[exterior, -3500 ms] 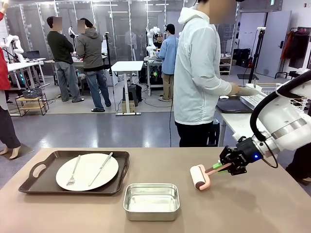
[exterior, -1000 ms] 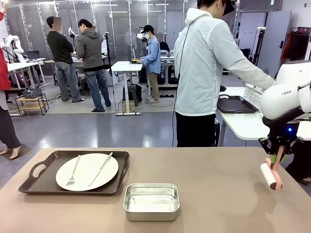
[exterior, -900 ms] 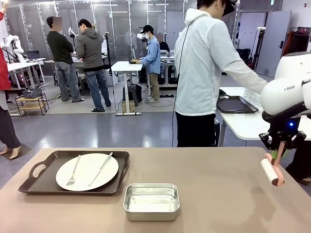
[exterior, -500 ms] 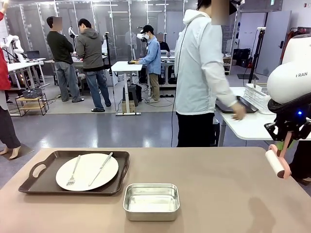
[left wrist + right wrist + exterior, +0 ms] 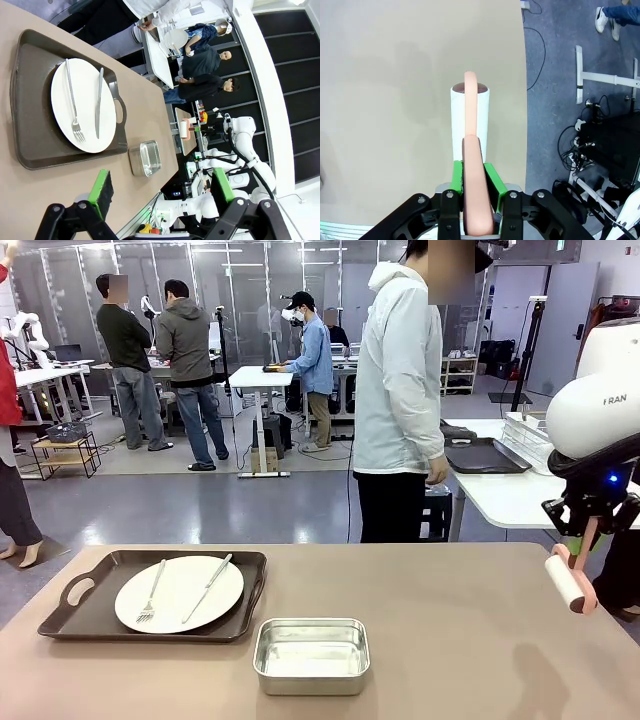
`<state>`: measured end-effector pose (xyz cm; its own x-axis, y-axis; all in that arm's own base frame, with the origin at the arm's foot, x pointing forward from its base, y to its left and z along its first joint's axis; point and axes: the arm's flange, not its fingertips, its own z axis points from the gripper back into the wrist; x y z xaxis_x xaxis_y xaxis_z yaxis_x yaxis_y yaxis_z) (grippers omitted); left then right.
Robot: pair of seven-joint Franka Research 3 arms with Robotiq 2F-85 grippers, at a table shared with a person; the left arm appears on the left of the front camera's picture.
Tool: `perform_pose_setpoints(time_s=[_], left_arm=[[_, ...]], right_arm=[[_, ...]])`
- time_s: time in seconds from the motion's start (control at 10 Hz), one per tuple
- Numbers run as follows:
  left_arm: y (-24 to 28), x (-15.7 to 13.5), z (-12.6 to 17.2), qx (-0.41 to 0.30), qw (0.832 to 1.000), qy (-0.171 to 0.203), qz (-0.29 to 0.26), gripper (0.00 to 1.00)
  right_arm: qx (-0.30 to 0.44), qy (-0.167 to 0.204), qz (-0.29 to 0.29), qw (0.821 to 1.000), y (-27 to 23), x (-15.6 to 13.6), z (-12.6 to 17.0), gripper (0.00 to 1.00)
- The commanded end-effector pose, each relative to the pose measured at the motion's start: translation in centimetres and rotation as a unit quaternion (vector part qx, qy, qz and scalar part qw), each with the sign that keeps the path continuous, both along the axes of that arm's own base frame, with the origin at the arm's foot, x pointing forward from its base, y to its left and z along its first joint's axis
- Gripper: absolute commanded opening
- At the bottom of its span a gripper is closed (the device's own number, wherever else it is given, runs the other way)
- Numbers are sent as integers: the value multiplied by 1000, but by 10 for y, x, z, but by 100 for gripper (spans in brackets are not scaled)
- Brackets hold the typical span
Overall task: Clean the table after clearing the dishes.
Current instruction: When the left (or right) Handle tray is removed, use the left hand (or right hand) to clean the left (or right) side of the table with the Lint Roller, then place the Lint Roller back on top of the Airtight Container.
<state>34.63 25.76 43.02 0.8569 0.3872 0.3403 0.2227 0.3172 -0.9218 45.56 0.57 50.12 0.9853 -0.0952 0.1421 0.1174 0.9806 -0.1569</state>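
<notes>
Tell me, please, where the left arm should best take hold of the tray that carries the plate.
Grip the cut-out handle at the left end of the tray. Bring the left gripper down from above on the robot's left, open jaws straddling the handle bar. The slot leaves room for a finger there. The plate lies loose on it, so the tray should probably stay level.

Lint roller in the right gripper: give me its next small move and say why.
Probably lower it straight down. The right gripper is shut on the pink handle of the lint roller, and the roll hangs in the air above bare table top near the edge. The tray with the plate is still on the table farther off, so rolling here seems safe.
</notes>
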Motion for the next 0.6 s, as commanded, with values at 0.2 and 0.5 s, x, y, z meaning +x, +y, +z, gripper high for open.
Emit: perform_pose_setpoints(time_s=[0.2,0.5], left_arm=[[2,-3,1,-1,1000,-2,0,100],[2,-3,1,-1,1000,-2,0,100]], right_arm=[[-1,-4,-1,1000,2,-1,2,22],[-1,-4,-1,1000,2,-1,2,22]])
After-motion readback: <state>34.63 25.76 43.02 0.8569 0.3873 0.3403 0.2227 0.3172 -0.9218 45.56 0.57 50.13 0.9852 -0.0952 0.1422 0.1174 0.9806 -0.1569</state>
